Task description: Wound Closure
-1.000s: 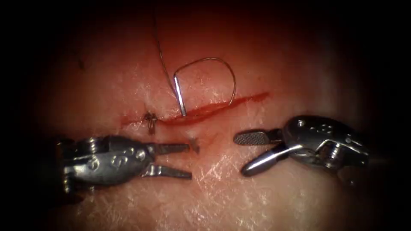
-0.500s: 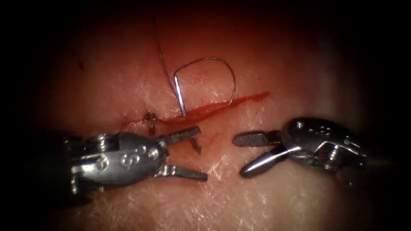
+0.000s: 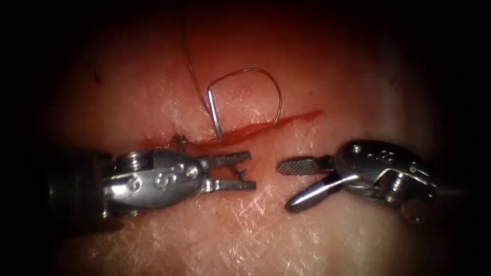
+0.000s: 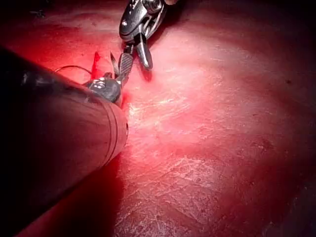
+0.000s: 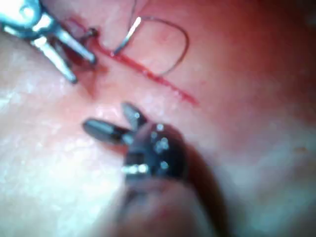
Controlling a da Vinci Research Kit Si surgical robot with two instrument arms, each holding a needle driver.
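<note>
The left arm's tool [image 3: 248, 171] lies on the tissue [image 3: 266, 230] just below the cut [image 3: 255, 129], its jaws parted a little; whether they touch or pinch anything is hard to make out. The right arm's tool [image 3: 286, 186] sits apart to the right, below the cut, jaws spread wide and holding nothing. The curved needle [image 3: 255, 87] is driven through the tissue: its bright straight end [image 3: 215, 115] slants down to the cut's upper edge, and the far end of its visible arc [image 3: 277, 118] goes in at the cut further right. Where its tip is cannot be told. A thread [image 3: 192, 66] runs up from beside the needle into the dark and is lost there. A knotted stitch [image 3: 179, 139] sits at the cut's left end, partly hidden by the left tool. In the right wrist view the right tool [image 5: 111, 121] is spread open near the red line of the cut [image 5: 148, 74], with the needle's tail beyond it.
</note>
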